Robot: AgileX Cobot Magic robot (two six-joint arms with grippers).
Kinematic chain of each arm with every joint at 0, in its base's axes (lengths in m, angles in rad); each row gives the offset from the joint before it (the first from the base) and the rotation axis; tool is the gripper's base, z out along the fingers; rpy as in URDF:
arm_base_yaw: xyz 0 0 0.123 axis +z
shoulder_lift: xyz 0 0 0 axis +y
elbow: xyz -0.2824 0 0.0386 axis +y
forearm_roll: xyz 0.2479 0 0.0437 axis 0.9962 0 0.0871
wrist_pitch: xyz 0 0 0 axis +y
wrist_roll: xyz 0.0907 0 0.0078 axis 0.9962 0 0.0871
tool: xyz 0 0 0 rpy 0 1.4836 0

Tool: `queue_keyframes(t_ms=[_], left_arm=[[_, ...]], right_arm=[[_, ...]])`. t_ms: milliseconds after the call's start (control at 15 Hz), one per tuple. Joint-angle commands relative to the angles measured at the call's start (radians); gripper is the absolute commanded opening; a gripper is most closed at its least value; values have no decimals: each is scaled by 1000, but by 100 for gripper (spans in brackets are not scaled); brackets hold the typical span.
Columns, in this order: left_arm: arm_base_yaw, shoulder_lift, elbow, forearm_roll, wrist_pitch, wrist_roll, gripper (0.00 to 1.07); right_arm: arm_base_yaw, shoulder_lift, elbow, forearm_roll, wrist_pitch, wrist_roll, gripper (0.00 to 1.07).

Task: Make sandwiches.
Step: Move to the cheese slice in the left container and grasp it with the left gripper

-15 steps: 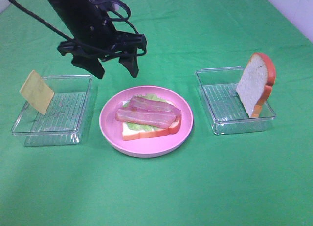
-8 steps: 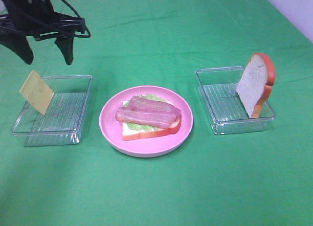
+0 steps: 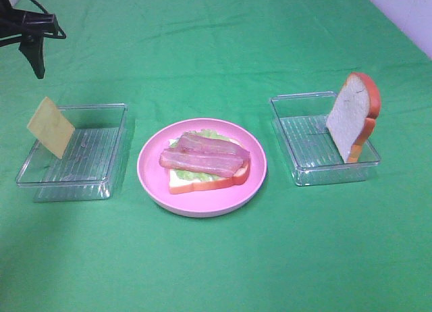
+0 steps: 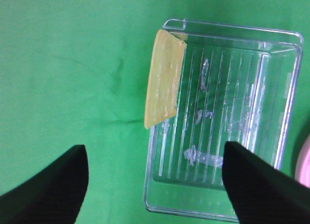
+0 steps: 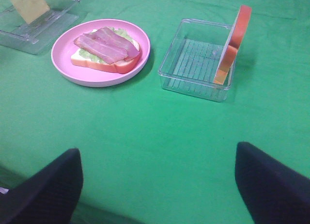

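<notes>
- The left gripper (image 4: 156, 151) hangs at the upper left corner of the high view, partly cut off by the frame edge. In its wrist view the two dark fingers (image 4: 53, 185) stand wide apart and hold nothing.
- The green cloth (image 3: 223, 271) covers the whole work surface.
- The cheese slice (image 3: 50, 127), a yellow square, stands tilted at the left of the high view. It leans on the left wall of the left-hand clear tray (image 3: 101, 187), with its lower edge inside and its upper part rising above the rim. The left gripper is well apart from it.
- The pink plate (image 3: 152, 184) lies at the centre of the high view, just beside the left-hand clear tray and not touching it.
- On the plate lies the open sandwich. The bottom bread slice (image 3: 185, 184), white with an orange-red crust, lies flat. Pale green lettuce (image 3: 210, 134) peeks out on top of it, and two bacon strips (image 3: 202, 160) lie side by side on the lettuce.
- The right-hand clear tray (image 3: 300, 173) sits to the right of the plate.
- The top bread slice (image 3: 349, 116) stands nearly upright in that tray and leans on its right wall.
- The right gripper (image 5: 157, 153) hovers over bare cloth. Its dark fingers (image 5: 48, 190) fill the lower corners of its wrist view, spread wide and empty, well apart from plate and tray.
</notes>
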Motion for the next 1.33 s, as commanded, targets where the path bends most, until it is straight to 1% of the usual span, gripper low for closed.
queue_keyframes(t_ms=[67, 133, 267, 467, 733, 1000, 1200, 1333], left_arm=[[1, 46, -5, 45, -24, -2, 71], [1, 67, -5, 67, -31, -2, 68], [1, 109, -5, 82, -37, -6, 66], [1, 145, -5, 68, -67, -9, 66], [1, 204, -5, -3, -126, -9, 66], [1, 209, -5, -11, -141, -8, 64], [1, 209, -5, -11, -133, -3, 55], [1, 209, -5, -11, -126, -3, 54]], right_arm=[[-3, -19, 2, 3, -9, -9, 79], [-3, -19, 2, 3, -9, -9, 79], [-3, -19, 2, 3, -9, -9, 79], [-3, -19, 2, 3, -9, -9, 79], [-3, -19, 2, 3, -9, -9, 79], [-3, -19, 2, 3, -9, -9, 79], [-3, -19, 2, 3, -9, -9, 79], [-3, -19, 2, 3, -9, -9, 79]])
